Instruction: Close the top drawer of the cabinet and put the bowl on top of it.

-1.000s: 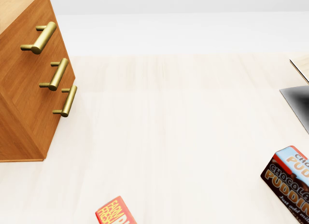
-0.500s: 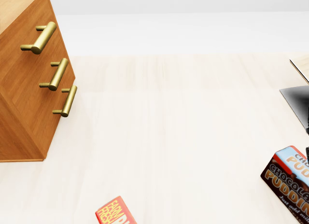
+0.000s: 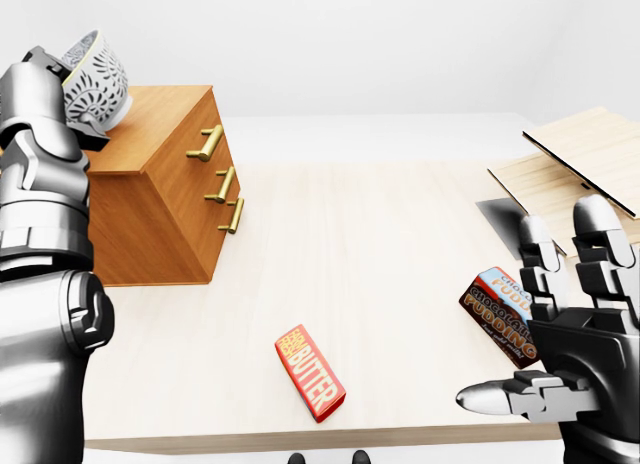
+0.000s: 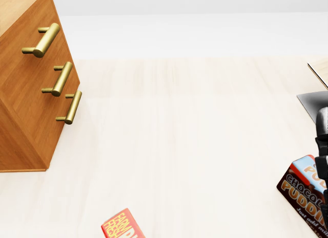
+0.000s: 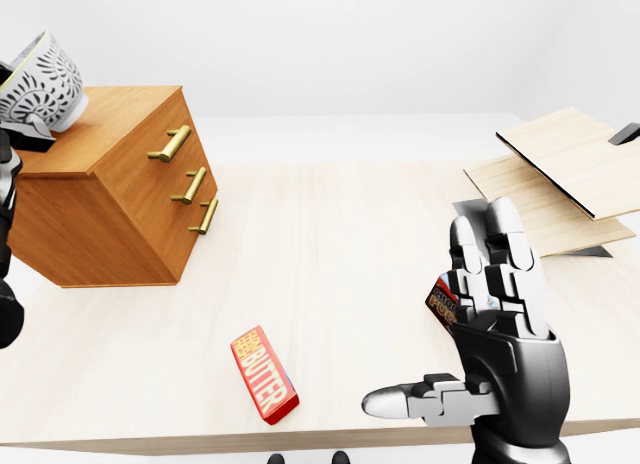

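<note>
Pale wood is showing across the worktop [image 3: 380,244], and a darker brown wooden cabinet [image 3: 170,199] is standing on its left side in the left-eye view. The three drawer fronts are lying flush with one another, the top drawer [image 4: 31,38] looking closed, each one carrying a brass handle [image 4: 43,40].

The bowl [image 3: 97,76], white with a grey leaf pattern, is sitting tilted at the top left of the left-eye view, over the left edge of the cabinet's top. The left hand [image 3: 40,104] is gripping it, with its fingers [image 3: 52,62] closing over the rim on the bowl's left side and a dark part of the hand lying just under its base. Whether the bowl's base is touching the cabinet top or hanging just above it cannot be told.

The right hand [image 5: 500,314] is hovering at the lower right, well apart from the bowl and the cabinet. Its fingers [image 5: 505,244] are standing straight up and released, the thumb pointing out to the left, and it is grasping nothing. It is partly covering a chocolate pudding box [image 3: 500,309] lying on the worktop. A red butter box [image 3: 310,374] is lying near the worktop's bottom edge, between the cabinet and the pudding box. Flat wooden boards [image 5: 560,174] are resting at the right.
</note>
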`<state>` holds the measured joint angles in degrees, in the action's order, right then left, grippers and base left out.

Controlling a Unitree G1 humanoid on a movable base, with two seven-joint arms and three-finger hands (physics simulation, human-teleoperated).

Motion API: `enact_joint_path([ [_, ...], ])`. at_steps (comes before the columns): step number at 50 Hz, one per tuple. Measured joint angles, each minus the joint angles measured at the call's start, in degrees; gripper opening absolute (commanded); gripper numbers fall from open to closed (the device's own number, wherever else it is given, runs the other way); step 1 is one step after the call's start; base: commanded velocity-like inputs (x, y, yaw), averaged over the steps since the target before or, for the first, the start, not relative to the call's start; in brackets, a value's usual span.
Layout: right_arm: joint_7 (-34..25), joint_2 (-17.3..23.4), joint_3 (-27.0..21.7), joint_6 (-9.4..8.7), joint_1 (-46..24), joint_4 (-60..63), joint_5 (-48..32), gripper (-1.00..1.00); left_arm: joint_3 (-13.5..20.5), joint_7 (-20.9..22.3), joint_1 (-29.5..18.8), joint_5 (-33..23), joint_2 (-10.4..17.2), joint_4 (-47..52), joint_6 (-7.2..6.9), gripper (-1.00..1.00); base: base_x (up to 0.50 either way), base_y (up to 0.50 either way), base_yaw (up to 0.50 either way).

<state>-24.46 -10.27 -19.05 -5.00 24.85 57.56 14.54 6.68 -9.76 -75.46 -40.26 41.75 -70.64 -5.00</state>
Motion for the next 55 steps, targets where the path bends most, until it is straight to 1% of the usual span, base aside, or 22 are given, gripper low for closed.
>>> enact_joint_path([
  [23,0.09,0.16,-0.20,0.00,0.20,0.18,0.35,1.00,-0.43,-2.35,0.37,-1.95,-0.96,-0.15,0.00,-1.00,0.00,0.00,0.00],
  [24,0.09,0.15,-0.22,0.00,0.19,0.20,0.35,1.00,-0.44,-2.41,0.37,-2.00,-0.99,-0.16,0.00,-0.55,0.00,0.00,0.00],
  [25,0.07,0.14,-0.24,0.00,0.19,0.22,0.36,1.00,-0.47,-2.51,0.38,-2.09,-0.99,-0.15,0.00,0.67,0.00,0.00,0.00],
  [26,0.07,0.13,-0.27,0.00,0.18,0.24,0.37,1.00,-0.44,-2.59,0.47,-1.78,-1.04,-0.26,0.00,1.00,0.00,0.00,0.00],
  [34,-0.02,0.03,-0.25,0.00,0.22,0.31,0.30,1.00,-0.10,-3.58,0.43,-0.91,-0.86,-0.11,0.00,1.00,0.00,0.00,0.00],
  [40,-0.11,-0.03,-0.20,0.00,0.32,0.34,0.26,1.00,0.38,-3.76,-1.03,-1.01,-0.41,0.42,0.00,1.00,0.00,0.00,0.00],
  [55,-0.13,0.00,0.32,0.00,0.52,0.10,-0.11,1.00,1.19,-3.82,-0.74,-0.80,-0.47,0.64,0.00,1.00,0.00,0.00,0.00],
])
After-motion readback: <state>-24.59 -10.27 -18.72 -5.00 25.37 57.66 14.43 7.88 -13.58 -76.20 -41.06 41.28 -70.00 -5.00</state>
